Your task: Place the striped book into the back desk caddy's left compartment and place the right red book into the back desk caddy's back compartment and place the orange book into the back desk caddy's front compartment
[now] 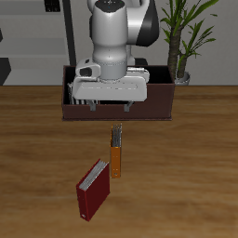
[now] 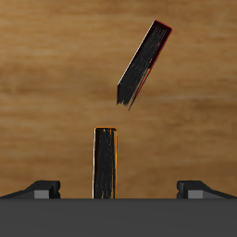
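Wooden surface is carrying everything. Nearest the front edge, a red book is standing upright, turned at an angle. Just behind it, toward twelve o'clock, the orange book is standing lengthwise, dark band pointing back. Above that band, the tool is hovering, fingers spread wide, gripping nothing. Farthest back, the back desk caddy is sitting under the arm.

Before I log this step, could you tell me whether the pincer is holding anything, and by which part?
Nothing is held: the pincer is open above the orange book, its fingers clear of it.
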Robot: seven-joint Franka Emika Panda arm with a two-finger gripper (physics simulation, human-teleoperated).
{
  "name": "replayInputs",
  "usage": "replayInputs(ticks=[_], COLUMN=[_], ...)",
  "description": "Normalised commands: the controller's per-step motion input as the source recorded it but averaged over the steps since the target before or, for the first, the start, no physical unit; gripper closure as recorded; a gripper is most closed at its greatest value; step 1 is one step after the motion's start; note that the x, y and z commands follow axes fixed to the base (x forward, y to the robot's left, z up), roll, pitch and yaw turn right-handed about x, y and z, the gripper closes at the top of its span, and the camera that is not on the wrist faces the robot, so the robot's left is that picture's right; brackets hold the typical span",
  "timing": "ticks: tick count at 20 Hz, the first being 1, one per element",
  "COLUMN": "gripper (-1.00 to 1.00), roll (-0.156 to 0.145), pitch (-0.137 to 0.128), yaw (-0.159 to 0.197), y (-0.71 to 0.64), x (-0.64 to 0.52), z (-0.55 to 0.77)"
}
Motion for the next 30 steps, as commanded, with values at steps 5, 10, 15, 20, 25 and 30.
replayInputs(ticks=[5,10,15,20,25,30], gripper=[-1.0,-1.0,-1.0,-1.0,-1.0,-1.0], roll=[0.023,0.009,0.011,-0.009,-0.006,-0.023], pitch=[-0.007,-0.007,-0.022,0.041,0.025,0.027], yaw=[-0.023,-0.012,0.032,-0.009,0.009,0.001], y=[0.06,0.08,0.12,0.06,-0.05,-0.05], x=[0.04,-0.06,-0.17,0.14,0.09,0.18], z=[-0.26,-0.34,-0.21,-0.2,-0.08,-0.13])
